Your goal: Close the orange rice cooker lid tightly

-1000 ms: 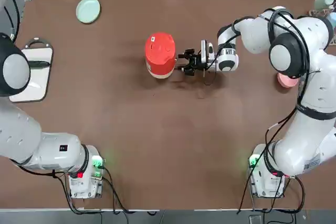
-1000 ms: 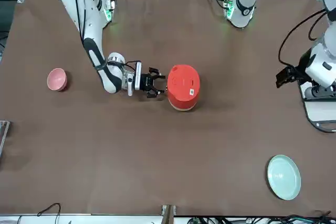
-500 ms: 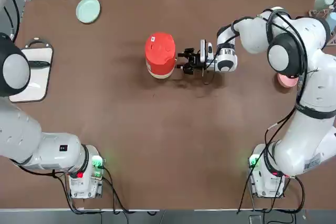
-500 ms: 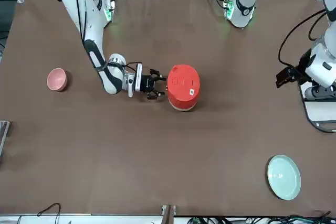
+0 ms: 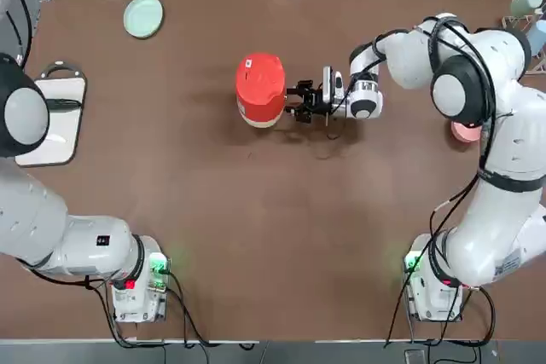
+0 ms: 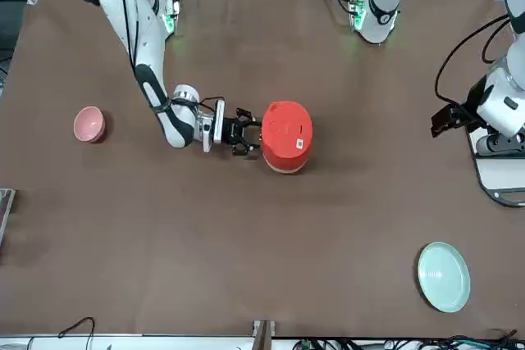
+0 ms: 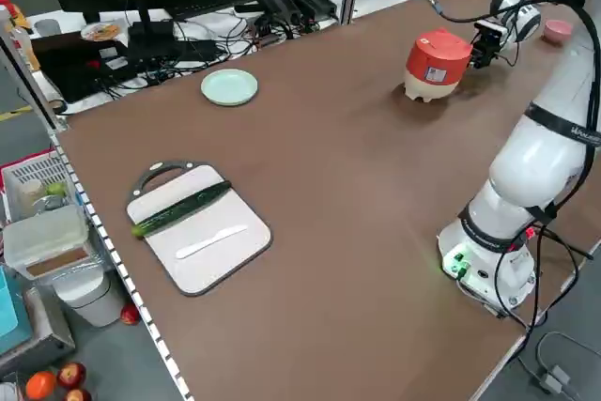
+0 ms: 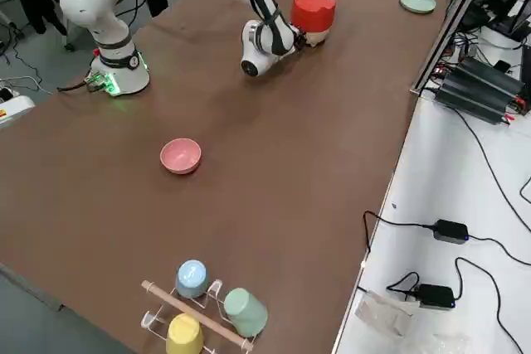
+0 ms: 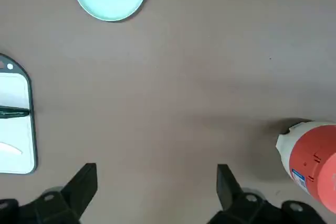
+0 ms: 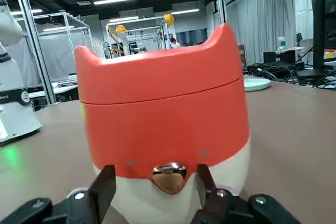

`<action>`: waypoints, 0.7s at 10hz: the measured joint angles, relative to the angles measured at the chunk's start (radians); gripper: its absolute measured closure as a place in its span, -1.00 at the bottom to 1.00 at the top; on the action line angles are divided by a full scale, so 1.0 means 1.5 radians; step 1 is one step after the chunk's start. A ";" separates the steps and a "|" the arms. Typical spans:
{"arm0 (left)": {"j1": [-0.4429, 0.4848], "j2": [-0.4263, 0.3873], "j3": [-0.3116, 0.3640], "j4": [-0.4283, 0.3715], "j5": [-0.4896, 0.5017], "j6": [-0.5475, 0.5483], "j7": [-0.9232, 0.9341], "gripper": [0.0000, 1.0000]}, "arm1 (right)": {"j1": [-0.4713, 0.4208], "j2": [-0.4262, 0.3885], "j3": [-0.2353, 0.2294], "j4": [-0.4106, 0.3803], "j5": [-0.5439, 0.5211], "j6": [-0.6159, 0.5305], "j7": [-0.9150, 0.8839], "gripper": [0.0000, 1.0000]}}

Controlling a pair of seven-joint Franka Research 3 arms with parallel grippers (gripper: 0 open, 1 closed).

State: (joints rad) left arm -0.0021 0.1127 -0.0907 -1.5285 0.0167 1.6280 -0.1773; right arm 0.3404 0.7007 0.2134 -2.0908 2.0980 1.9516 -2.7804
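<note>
Red-orange rice cooker (image 10: 168, 124) sits before the right gripper's (image 10: 157, 182) parted jaws.

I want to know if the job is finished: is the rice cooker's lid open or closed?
Closed: the lid sits flush on the cooker, only a thin seam between. Latched tight: cannot tell.

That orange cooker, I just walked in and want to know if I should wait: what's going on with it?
The robot's right gripper is at the side of the orange rice cooker, its fingers apart around the shiny latch at the front rather than clamped on anything. The lid is down, with only a thin seam showing; whether it has latched I can't tell. The left gripper hangs open, away from the cooker, holding nothing.
</note>
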 joint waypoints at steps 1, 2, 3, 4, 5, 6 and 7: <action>0.000 0.000 0.000 0.000 0.000 0.000 0.000 -1.00 | 0.000 0.000 0.001 0.000 0.000 0.000 0.000 -0.42; 0.000 0.000 0.000 0.000 0.000 0.000 0.000 -1.00 | 0.000 0.000 0.001 0.000 0.000 0.000 0.000 -0.42; -0.001 0.000 -0.001 0.000 0.000 0.000 0.000 -1.00 | 0.000 0.002 0.002 0.000 0.000 0.000 0.000 -0.38; -0.001 0.000 -0.001 0.000 0.000 0.000 0.000 -1.00 | 0.000 0.002 0.002 0.001 0.001 0.000 0.000 -0.37; -0.001 0.000 -0.001 0.000 0.000 0.000 0.000 -1.00 | -0.001 0.003 0.001 0.003 0.002 0.001 0.000 -0.23; -0.001 0.000 -0.002 0.000 0.000 0.000 0.000 -1.00 | -0.001 0.003 0.000 0.004 0.003 0.003 -0.001 -0.12; -0.001 0.000 -0.002 0.000 0.000 0.000 0.000 -1.00 | -0.002 0.003 0.000 0.006 0.003 0.004 -0.001 -0.08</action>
State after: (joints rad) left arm -0.0041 0.1127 -0.0939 -1.5285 0.0167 1.6279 -0.1773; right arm 0.3376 0.7053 0.2138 -2.0818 2.1028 1.9571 -2.7814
